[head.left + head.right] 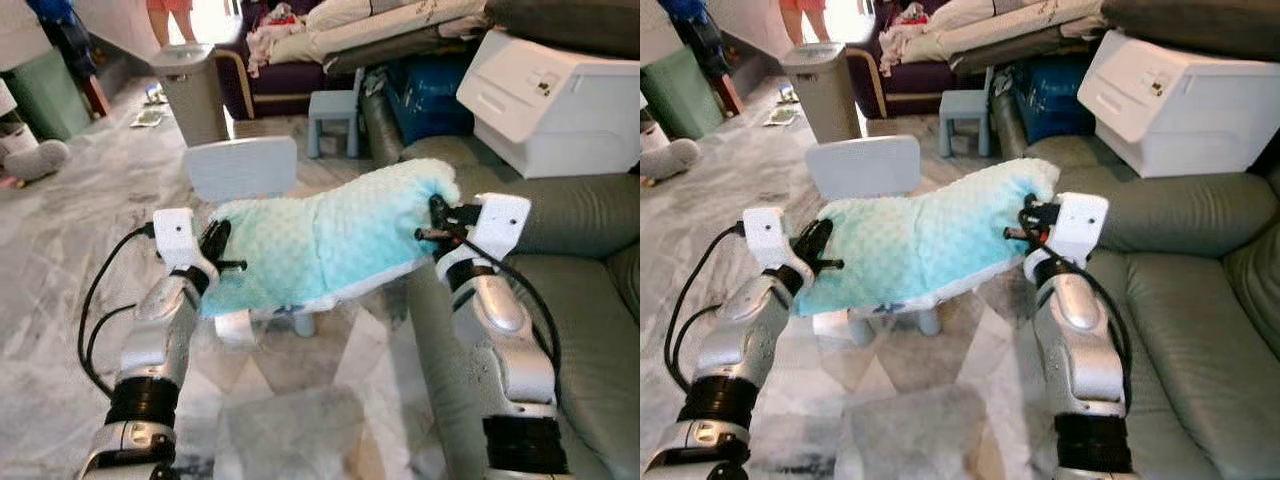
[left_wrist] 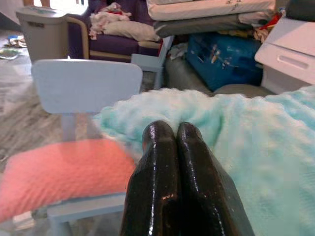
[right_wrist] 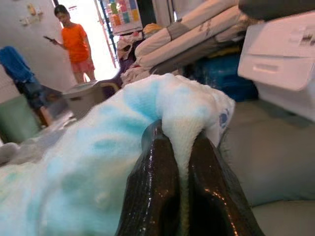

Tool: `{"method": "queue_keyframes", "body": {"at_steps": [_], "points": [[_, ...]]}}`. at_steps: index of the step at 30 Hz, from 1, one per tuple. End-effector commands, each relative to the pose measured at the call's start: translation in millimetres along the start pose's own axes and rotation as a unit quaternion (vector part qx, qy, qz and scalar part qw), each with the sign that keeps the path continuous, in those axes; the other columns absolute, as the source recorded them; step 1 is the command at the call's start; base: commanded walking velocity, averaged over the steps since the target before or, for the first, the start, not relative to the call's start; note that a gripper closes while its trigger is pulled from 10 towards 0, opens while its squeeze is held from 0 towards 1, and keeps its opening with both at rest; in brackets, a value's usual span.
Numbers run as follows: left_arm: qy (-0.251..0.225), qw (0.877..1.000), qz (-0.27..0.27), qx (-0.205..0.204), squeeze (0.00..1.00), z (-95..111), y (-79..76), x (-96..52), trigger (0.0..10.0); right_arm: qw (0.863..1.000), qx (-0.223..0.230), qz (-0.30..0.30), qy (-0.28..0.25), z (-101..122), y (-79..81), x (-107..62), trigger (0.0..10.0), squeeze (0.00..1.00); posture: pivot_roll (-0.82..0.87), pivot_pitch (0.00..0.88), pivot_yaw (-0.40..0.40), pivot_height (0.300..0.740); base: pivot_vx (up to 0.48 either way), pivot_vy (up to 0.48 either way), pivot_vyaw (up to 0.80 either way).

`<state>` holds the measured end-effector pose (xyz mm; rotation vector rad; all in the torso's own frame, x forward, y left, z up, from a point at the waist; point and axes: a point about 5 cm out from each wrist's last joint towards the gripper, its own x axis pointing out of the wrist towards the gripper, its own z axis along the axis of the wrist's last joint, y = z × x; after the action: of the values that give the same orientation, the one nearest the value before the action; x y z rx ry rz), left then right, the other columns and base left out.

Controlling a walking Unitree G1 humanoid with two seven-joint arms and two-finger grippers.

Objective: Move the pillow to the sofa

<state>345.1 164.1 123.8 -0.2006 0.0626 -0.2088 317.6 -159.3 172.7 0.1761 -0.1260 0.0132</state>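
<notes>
A fluffy turquoise pillow (image 1: 320, 240) hangs stretched between my two grippers, above a small pale-blue chair (image 1: 240, 165) with a pink seat cushion (image 2: 64, 172). My left gripper (image 1: 215, 245) is shut on the pillow's left edge; in the left wrist view its fingers (image 2: 157, 172) press together against the fabric. My right gripper (image 1: 437, 222) is shut on the pillow's right corner, with a fold of the pillow (image 3: 182, 123) pinched between its fingers (image 3: 152, 187). The grey-green sofa (image 1: 590, 330) lies just right of my right arm, and the pillow's right end is near its armrest.
A white storage box (image 1: 560, 90) rests on the sofa's back part. On the marble floor behind the chair stand a grey bin (image 1: 190, 90) and a small blue stool (image 1: 333, 115). A person in orange (image 3: 76, 44) stands far back by the doorway.
</notes>
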Motion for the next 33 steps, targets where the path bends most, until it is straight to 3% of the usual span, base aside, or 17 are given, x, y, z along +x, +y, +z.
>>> {"method": "queue_keyframes", "body": {"at_steps": [1,16,33], "points": [[-0.012,1.0,0.009,0.01,0.0,8.5,8.0,-1.6,10.0,1.0,0.007,0.018,-0.011,4.1,10.7,0.9,10.0,0.0,-0.15,0.006,0.076,0.74,0.304,0.371,0.0],[-0.008,1.0,0.004,0.021,0.0,6.6,8.4,-2.9,10.0,1.0,0.008,0.023,-0.019,6.4,12.7,-0.9,10.0,0.0,-0.16,0.011,0.08,0.74,0.347,0.33,0.0],[0.0,1.0,-0.004,0.021,0.0,1.9,5.2,-4.0,10.0,0.999,0.008,0.026,-0.025,8.1,13.7,-0.4,10.0,0.0,-0.15,0.01,0.076,0.74,0.446,0.0,0.0]]}}
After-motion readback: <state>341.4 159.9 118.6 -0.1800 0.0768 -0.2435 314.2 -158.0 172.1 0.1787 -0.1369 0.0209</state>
